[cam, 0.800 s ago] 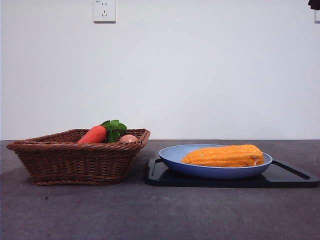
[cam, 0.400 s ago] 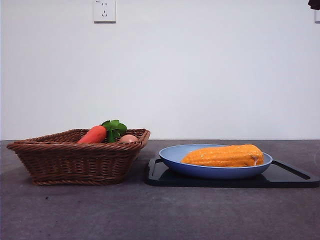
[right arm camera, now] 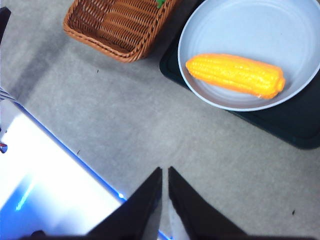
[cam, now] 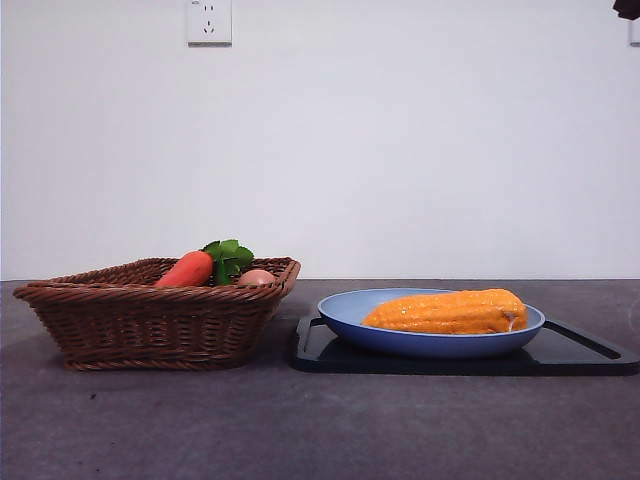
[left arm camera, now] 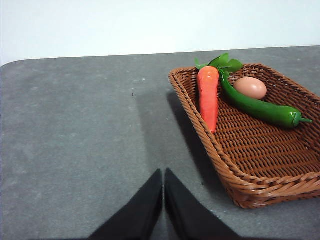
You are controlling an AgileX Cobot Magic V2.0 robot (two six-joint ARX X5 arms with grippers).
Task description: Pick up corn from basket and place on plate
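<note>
Orange-yellow corn [right arm camera: 235,75] lies lengthwise in blue plate [right arm camera: 280,30], well clear of right gripper [right arm camera: 164,172]; both grippers' jaws together, left gripper [left arm camera: 163,175] beside basket [left arm camera: 200,125].

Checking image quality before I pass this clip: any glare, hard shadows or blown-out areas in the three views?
Front view: even, soft light, sharp focus, only faint shadow under the basket and plate. Left wrist view: a soft dark shadow band on the table beside the basket. Right wrist view: a blown-out white-blue patch near one corner; the corn looks oversaturated.
</note>
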